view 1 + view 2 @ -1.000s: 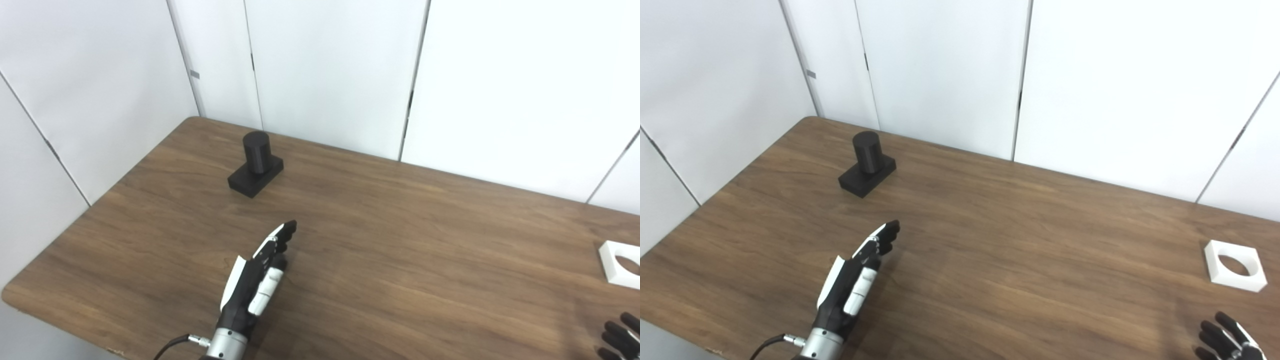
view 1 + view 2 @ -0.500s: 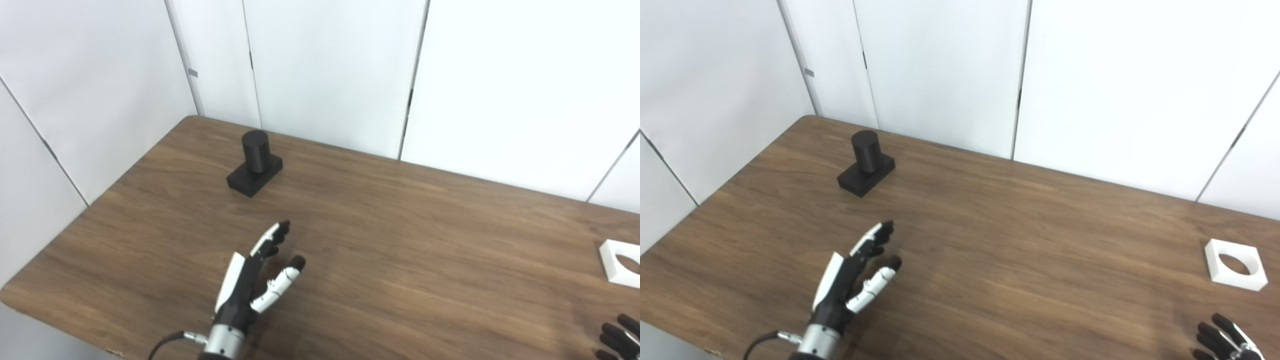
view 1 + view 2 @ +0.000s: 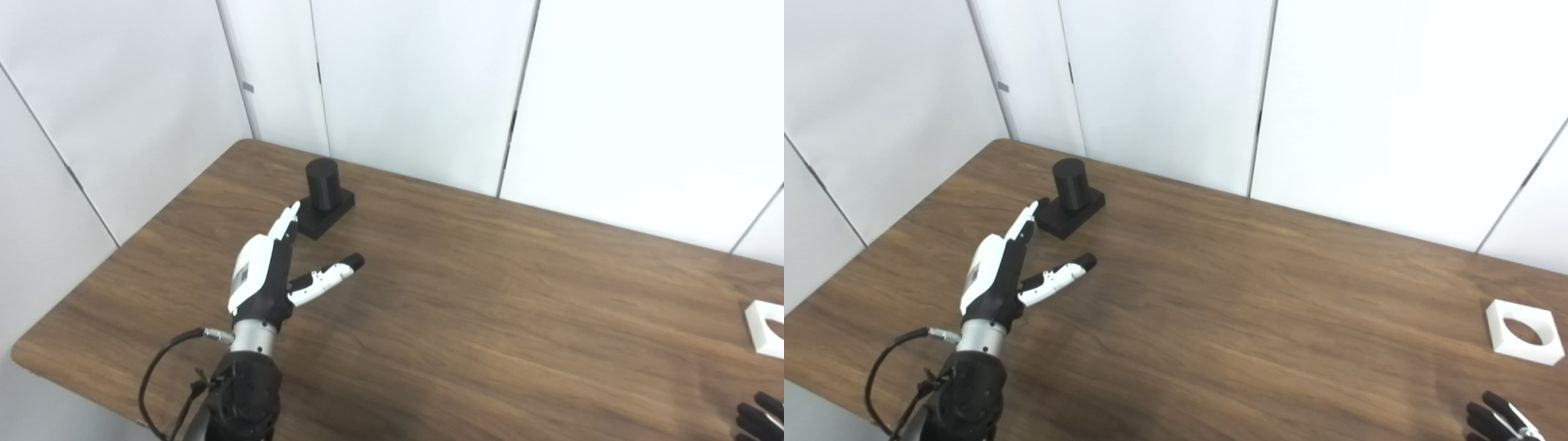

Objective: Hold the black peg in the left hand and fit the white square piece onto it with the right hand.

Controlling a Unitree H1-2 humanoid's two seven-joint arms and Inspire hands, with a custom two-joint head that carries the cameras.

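I see my left hand [image 3: 995,275] up over the table [image 3: 1249,318] with nothing in it, fingers straight and the thumb stuck out to the side, and the peg [image 3: 1070,197] stands on its flat black base just past my fingertips, close but I cannot tell if they touch. My right hand [image 3: 1497,416] only peeks in at the bottom corner, just dark fingertips spread a little, so I cannot tell how it is set. The white piece [image 3: 1524,331] lies flat a little way beyond it, not touching.
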